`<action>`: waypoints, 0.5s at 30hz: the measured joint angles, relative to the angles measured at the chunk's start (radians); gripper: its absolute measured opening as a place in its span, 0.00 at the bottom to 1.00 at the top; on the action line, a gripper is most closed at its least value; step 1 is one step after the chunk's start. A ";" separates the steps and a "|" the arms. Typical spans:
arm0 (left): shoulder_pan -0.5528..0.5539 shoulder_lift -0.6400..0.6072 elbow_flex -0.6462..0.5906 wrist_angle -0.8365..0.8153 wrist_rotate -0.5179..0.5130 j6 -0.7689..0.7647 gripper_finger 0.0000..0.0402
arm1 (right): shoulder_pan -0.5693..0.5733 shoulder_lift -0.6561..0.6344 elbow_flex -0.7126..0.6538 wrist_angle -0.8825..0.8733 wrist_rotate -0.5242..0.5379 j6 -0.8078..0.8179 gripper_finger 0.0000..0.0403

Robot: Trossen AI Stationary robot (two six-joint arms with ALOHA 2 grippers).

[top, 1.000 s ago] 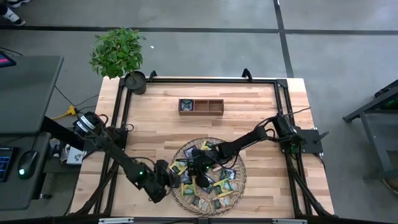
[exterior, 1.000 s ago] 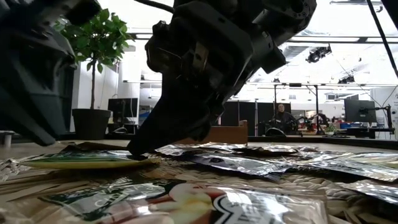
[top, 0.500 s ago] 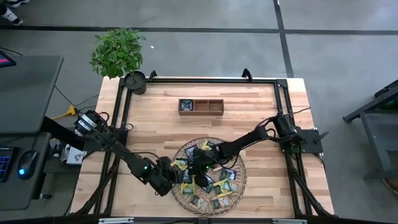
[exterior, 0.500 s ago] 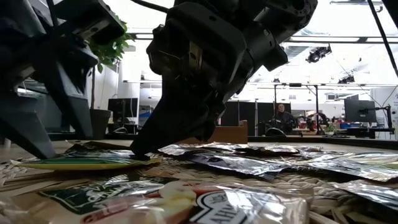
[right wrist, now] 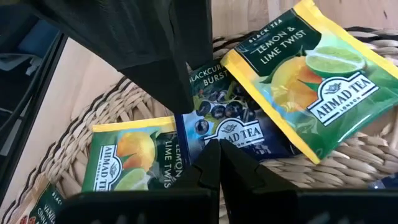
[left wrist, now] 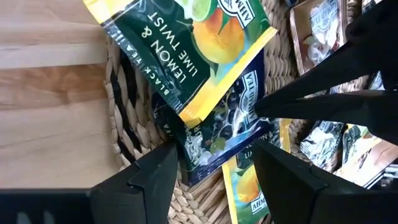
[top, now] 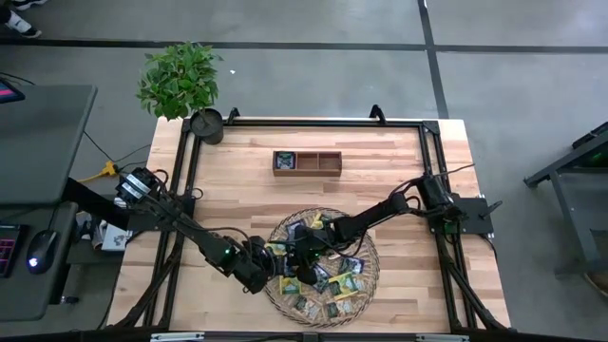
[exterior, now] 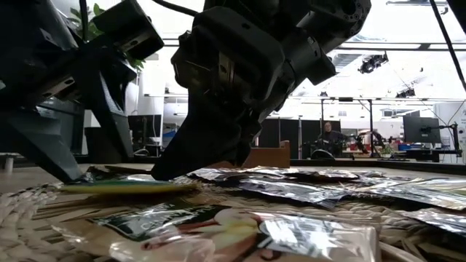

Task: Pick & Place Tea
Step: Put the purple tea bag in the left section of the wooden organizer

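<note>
On the near-left rim of the woven tray (top: 366,285), the left pincer (left wrist: 214,165) stands spread wide and empty, straddling a dark blue sachet (left wrist: 227,127) that lies directly ahead between its tips, long axis slanting across the gap. The right pincer (right wrist: 219,163), tips pressed together, rests on that same sachet, printed "Blackcurrant Burst, Ahmad Tea". Overlapping it on its far side is a green-yellow sachet (left wrist: 186,43) reading "Black Tea Lemon & Lime Twist"; the left arm looks better placed to lift.

Looking straight down: wooden desk (top: 380,180) carrying a round woven tray (top: 365,282) that is holding scattered tea sachets (top: 345,267). Left hand (top: 269,273) is hovering at the tray's left edge; right hand (top: 306,255) is reaching over the sachets. Finger positions are probably too small to read here. Wooden compartment box (top: 307,162) is sitting well apart, potted plant (top: 182,84) at the corner.
</note>
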 joint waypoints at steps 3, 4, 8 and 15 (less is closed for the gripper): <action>0.006 0.001 0.000 -0.003 -0.001 0.000 0.52 | 0.000 0.000 0.000 0.001 -0.001 0.000 0.00; 0.006 0.001 0.000 -0.005 -0.002 0.000 0.52 | 0.000 0.000 0.000 0.001 0.000 0.000 0.00; 0.007 0.001 0.000 -0.009 -0.009 0.000 0.52 | 0.000 0.000 0.000 0.004 -0.002 0.000 0.00; 0.007 0.002 -0.002 -0.017 -0.007 -0.003 0.38 | 0.000 0.000 0.000 0.007 -0.004 0.008 0.00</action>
